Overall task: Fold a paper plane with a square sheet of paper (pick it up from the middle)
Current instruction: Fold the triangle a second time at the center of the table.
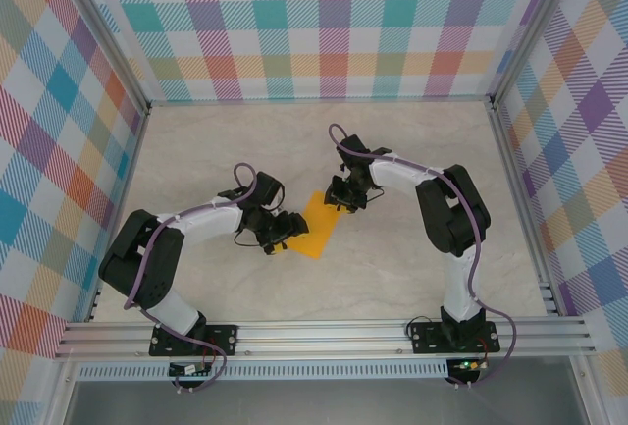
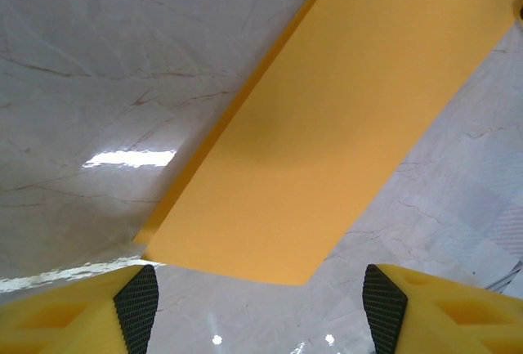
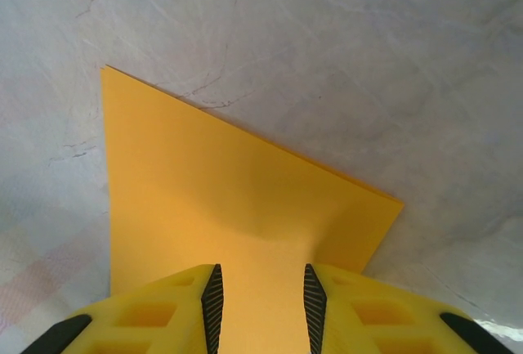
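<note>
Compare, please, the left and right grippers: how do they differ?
The left gripper stands wide open, the right gripper much narrower. The square sheet of paper only just reaches between the left gripper's fingers but runs farther between the right gripper's fingers. Both have yellow fingers with black pads.

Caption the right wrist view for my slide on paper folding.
Right gripper, fingers close together, astride the orange-yellow paper on a marble-look table.

Top view: orange-yellow paper (image 1: 316,226) ends covered by L gripper (image 1: 290,231) & R gripper (image 1: 343,203). R wrist: paper's near part cut off at btm edge btwn fingers (image 3: 212,305); pinch unclear.
</note>
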`<state>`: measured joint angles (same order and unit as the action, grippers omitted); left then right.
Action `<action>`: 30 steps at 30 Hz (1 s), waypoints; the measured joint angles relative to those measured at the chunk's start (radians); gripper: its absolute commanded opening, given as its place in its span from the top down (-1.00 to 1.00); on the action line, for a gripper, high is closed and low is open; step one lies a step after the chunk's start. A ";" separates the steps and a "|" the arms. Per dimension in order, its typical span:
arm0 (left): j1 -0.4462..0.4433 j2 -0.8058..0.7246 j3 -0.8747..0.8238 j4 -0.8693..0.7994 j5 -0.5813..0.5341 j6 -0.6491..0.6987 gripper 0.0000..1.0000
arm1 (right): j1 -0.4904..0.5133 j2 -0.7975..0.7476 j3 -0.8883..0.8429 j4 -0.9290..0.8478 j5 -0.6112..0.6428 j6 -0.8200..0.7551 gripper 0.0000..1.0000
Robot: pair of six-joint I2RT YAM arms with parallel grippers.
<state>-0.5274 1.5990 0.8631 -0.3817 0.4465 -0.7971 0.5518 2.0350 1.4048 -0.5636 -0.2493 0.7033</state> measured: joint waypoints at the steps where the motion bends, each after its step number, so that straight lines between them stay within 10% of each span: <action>1: 0.000 0.002 0.003 0.000 0.003 0.003 -0.39 | 0.000 0.000 0.000 0.000 0.000 0.000 0.32; 30: 0.000 0.050 0.041 -0.004 -0.009 0.038 -0.29 | 0.000 0.000 -0.018 0.001 0.008 0.000 0.35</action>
<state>-0.5274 1.6485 0.9043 -0.3859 0.4374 -0.7589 0.5518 2.0350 1.3872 -0.5625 -0.2413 0.7033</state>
